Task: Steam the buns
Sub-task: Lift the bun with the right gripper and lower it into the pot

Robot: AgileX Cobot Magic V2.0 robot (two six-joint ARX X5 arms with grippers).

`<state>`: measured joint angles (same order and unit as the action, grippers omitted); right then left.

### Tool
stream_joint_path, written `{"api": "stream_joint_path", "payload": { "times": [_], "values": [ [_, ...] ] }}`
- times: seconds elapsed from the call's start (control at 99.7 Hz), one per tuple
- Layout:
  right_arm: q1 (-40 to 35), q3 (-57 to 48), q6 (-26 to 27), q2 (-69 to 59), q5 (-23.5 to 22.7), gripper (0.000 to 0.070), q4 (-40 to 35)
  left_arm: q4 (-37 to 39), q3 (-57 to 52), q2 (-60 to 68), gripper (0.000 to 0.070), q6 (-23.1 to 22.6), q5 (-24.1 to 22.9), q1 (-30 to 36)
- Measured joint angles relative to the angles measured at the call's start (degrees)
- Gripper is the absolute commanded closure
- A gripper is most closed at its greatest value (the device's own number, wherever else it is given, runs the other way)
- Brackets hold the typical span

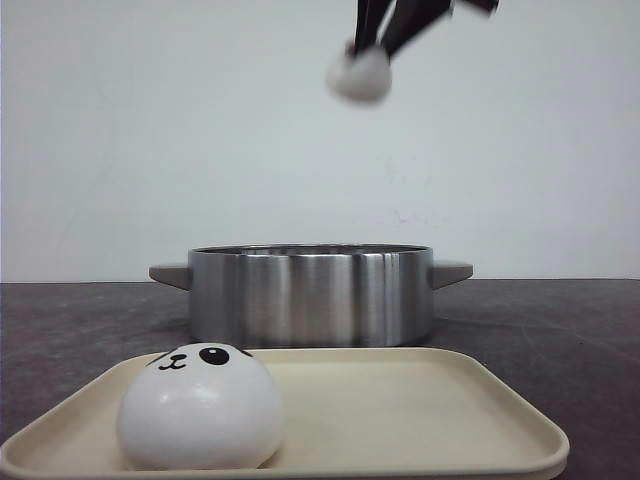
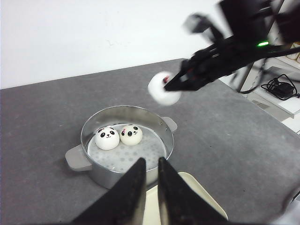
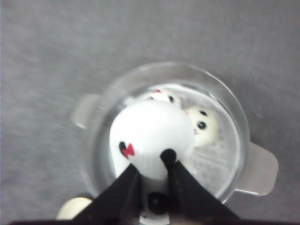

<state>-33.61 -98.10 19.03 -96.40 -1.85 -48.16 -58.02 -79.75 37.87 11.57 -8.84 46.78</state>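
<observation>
One bun [image 1: 359, 75] is pinched by the right gripper [image 3: 152, 171] high over the steamer pot [image 1: 312, 295]. Looks light, squishy, glossy-slick, so it's best gripped low across the dome. The left gripper [image 2: 149, 164] is empty, nearly closed.

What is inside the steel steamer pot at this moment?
Two panda buns sit side by side on the perforated liner in the pot. The nearest floor strip is hidden by its wall.
</observation>
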Motion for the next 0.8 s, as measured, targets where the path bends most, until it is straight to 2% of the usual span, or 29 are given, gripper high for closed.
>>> {"api": "stream_joint_path", "payload": {
  "times": [0.301, 0.802],
  "values": [
    [1.1, -0.3, -0.5, -12.3, 0.0, 0.07, -2.4, 0.0, 0.0, 0.0, 0.07, 0.0, 0.0, 0.0],
    [1.6, -0.3, 2.8, -19.8, -2.0, 0.07, -2.2, -0.1, 0.0, 0.0, 0.07, 0.0, 0.0, 0.0]
  ]
}}
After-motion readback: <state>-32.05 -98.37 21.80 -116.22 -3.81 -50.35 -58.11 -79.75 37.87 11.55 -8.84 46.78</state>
